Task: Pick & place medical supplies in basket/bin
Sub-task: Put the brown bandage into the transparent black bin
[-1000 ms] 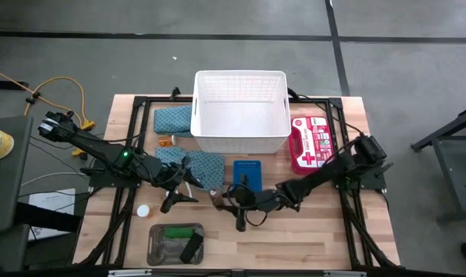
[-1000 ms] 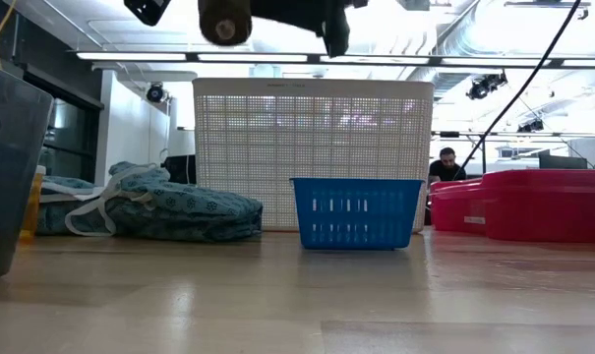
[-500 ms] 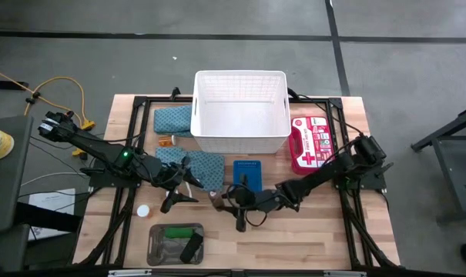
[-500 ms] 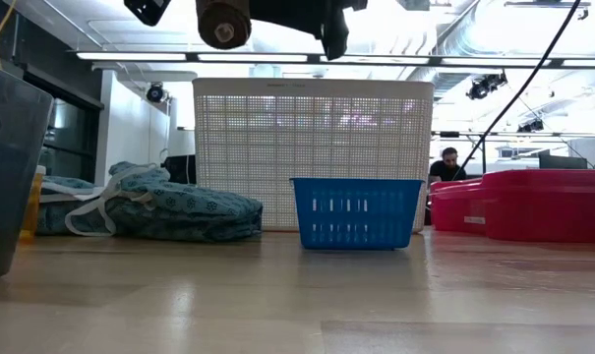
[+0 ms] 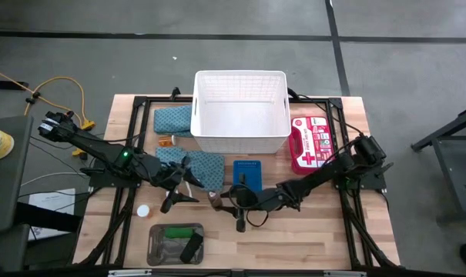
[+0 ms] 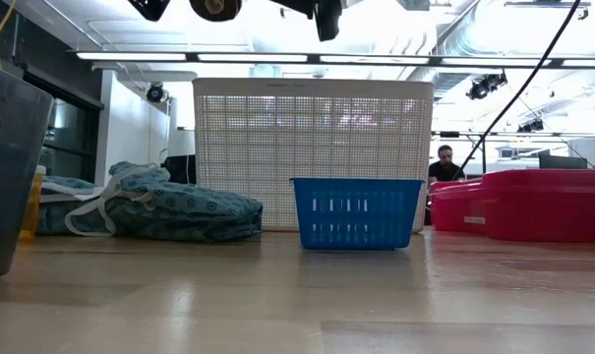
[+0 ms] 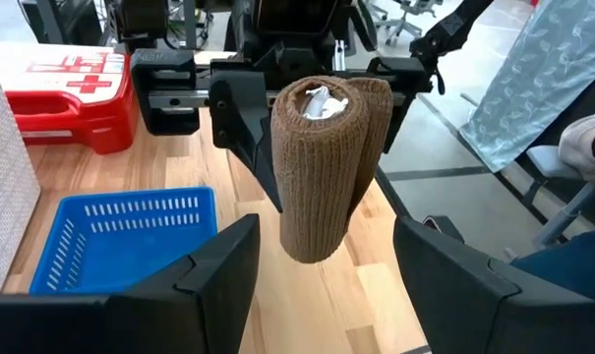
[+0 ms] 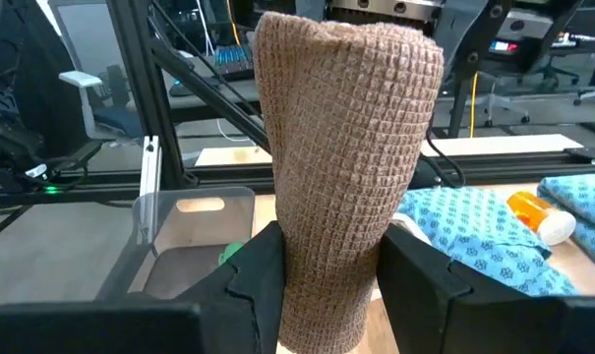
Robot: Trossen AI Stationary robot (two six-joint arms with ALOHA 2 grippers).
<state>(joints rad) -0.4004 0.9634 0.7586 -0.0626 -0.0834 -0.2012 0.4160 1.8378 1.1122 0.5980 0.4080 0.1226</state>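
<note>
Brown roll (image 8: 341, 177) clamped in right gripper (image 5: 231, 201), now risen toward low view's top edge; transfer to basket (image 5: 240, 142) pending. Left gripper (image 5: 173, 196) partly open, empty, frame centre-left.

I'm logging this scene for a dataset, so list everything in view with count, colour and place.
White plastic grid basket: one, table's far middle.
Teal patterned folded cloths: two, left of basket.
Red first-aid case: one, right of basket.
Small blue slotted bin: one, before basket.
Orange vial: one, between cloths.
Upright orange vial with white cap: one, near left.
Grey tray: one, near edge, holding green and black rolls.
Brown knit roll: one, in right gripper, fingers shut.
Left gripper: open, facing it.
</note>
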